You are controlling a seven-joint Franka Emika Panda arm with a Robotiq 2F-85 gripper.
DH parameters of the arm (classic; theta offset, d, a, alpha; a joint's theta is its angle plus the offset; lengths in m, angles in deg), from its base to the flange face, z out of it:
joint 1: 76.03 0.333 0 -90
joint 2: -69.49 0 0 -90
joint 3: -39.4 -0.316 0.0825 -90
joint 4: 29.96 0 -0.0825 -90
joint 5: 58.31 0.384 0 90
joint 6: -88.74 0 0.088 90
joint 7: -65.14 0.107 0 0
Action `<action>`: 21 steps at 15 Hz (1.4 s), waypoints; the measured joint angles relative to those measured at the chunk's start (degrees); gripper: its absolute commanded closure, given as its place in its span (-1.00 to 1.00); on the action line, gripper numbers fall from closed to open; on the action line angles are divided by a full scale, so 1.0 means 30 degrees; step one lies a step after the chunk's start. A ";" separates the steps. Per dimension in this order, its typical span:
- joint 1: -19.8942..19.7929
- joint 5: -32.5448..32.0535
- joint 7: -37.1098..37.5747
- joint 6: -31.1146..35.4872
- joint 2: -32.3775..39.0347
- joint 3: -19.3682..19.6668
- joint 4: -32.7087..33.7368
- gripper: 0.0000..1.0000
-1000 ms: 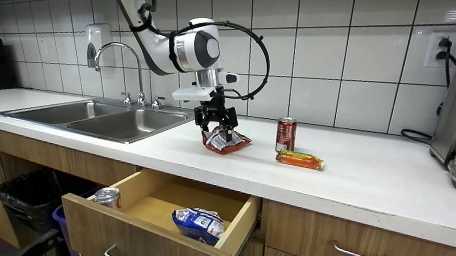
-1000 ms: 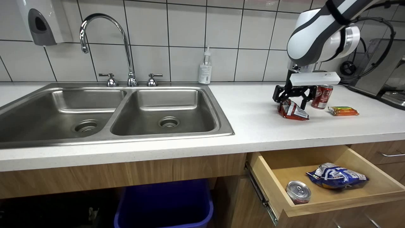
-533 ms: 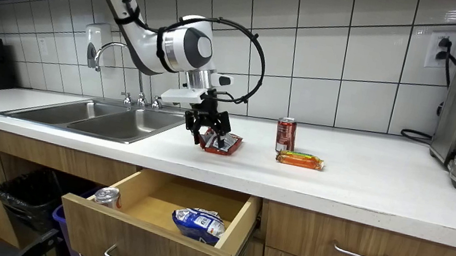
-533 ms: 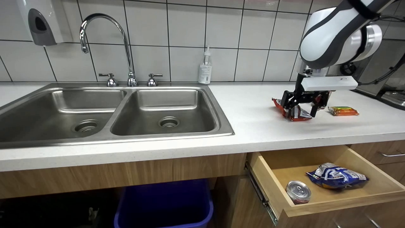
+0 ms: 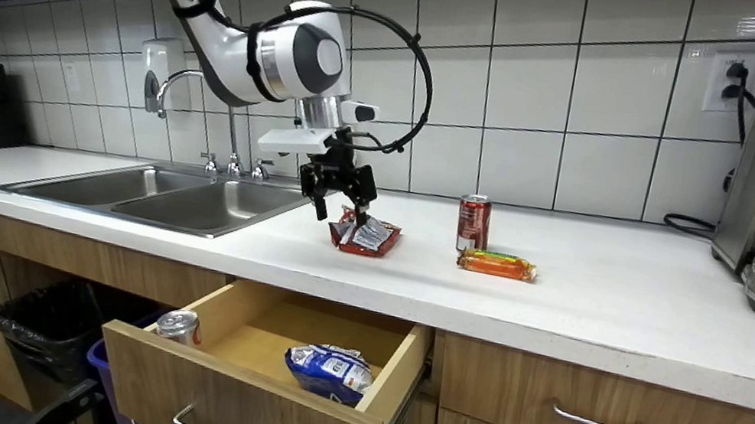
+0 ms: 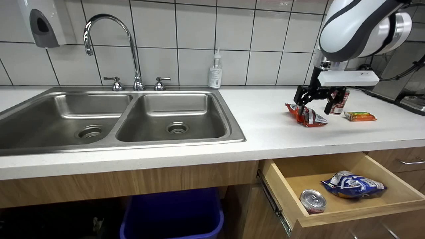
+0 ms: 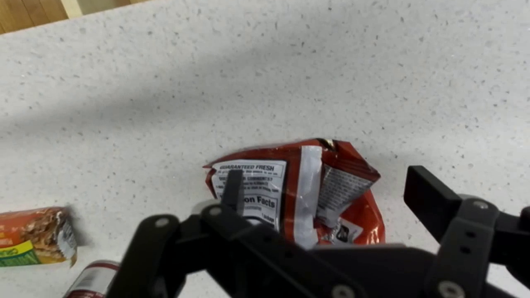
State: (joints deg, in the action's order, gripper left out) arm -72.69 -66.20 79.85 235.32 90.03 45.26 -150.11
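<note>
The red bag (image 7: 304, 186) lies crumpled, printed panel up, on the tabletop (image 5: 600, 313) near the sink (image 6: 176, 106). Over it hangs the claw (image 5: 342, 217), spread wide and holding nothing; whether it touches the bag I cannot tell. Farther from the sink, an upright red can (image 5: 473, 223) and an orange packet (image 5: 497, 265) also rest there. The pulled-out drawer (image 5: 279, 420), lower than the sink, already contains a blue bag (image 6: 353, 186) and, nearer the sink, a silver can (image 6: 313, 200); three items are outside it.
</note>
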 measured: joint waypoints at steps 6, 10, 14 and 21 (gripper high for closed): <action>0.0128 -0.0001 0.0012 0.0189 -0.0230 0.0001 0.0586 -1.00; 0.0128 -0.0001 0.0019 0.0188 0.0324 0.0001 0.1639 -1.00; 0.0128 0.0014 0.0019 0.0166 0.1651 0.0000 0.3304 -1.00; 0.0173 0.0021 0.0019 -0.0144 0.4488 -0.0021 0.6644 -1.00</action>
State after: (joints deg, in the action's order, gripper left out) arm -72.17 -66.14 79.91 234.89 103.49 45.20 -130.18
